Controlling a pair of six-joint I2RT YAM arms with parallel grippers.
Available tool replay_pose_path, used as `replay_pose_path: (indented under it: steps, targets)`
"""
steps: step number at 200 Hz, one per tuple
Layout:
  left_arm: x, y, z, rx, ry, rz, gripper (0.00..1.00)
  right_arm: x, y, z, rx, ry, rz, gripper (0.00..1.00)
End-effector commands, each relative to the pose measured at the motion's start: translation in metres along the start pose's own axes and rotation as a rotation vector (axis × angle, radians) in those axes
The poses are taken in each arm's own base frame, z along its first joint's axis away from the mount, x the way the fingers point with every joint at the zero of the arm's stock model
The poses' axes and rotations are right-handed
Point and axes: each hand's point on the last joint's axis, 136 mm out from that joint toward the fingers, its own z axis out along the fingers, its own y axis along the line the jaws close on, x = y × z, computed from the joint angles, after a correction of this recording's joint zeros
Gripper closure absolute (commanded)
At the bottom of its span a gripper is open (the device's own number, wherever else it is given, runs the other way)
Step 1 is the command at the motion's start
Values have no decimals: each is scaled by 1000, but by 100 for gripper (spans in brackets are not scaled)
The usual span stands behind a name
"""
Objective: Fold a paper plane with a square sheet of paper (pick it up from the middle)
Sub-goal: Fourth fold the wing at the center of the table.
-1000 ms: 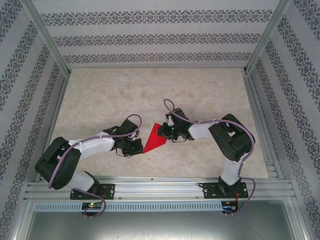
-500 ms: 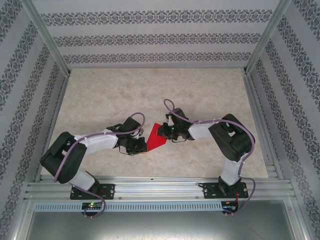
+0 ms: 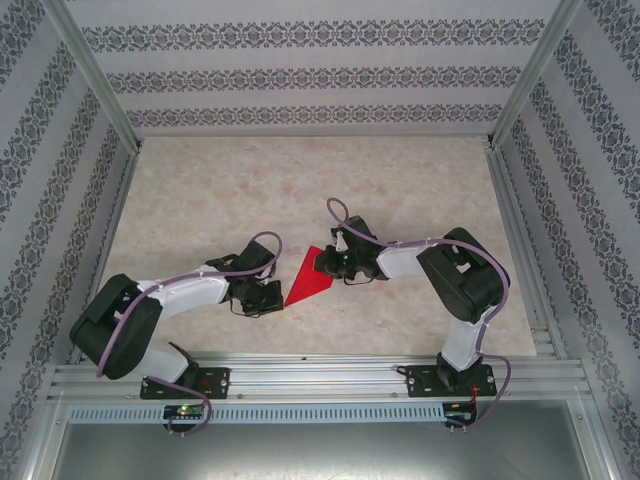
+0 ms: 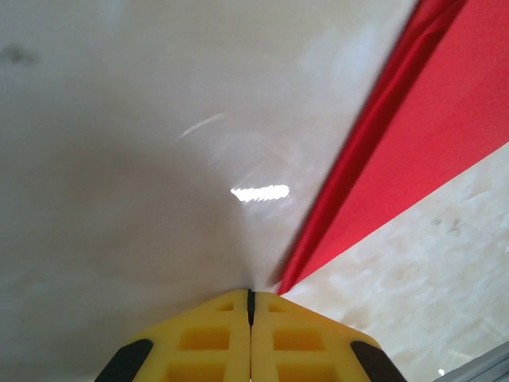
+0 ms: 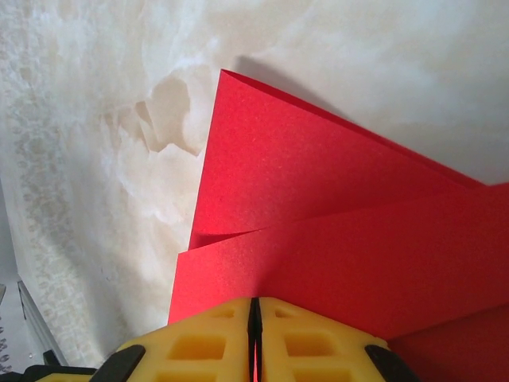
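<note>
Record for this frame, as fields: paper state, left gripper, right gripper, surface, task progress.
paper: red paper sheet, folded into a pointed triangle with overlapping layers, between the two grippers
left gripper: shut, tips beside the sheet's pointed near corner, no clear hold on it
right gripper: slightly open at the sheet's opposite edge
surface: marbled table
progress: partly folded, not yet a plane

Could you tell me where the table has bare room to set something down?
The far half of the table, up to the back wall, is bare; so is a patch between the red paper and the front rail. It's crowded where the left gripper and right gripper meet the paper.
</note>
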Motion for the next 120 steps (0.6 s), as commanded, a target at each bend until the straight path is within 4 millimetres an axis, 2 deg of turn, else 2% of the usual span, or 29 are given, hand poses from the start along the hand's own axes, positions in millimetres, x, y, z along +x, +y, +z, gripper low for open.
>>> replay_pose_path:
  steps: [1,35,70,101,120]
  targets:
    - [16,21,-9,-80,18,-35,92,23,-60,8,192,67,37,89]
    - [2,9,-30,-48,-80,-8,90,26,-52,5,168,104,-49,89]
    - [-18,-14,-51,27,-195,42,85,37,-25,1,57,214,-227,88]
    - [-29,-38,-52,100,-208,86,78,44,2,-5,-14,292,-353,87]
    - [-36,-47,-48,101,-191,107,73,33,25,-18,-43,243,-392,85]
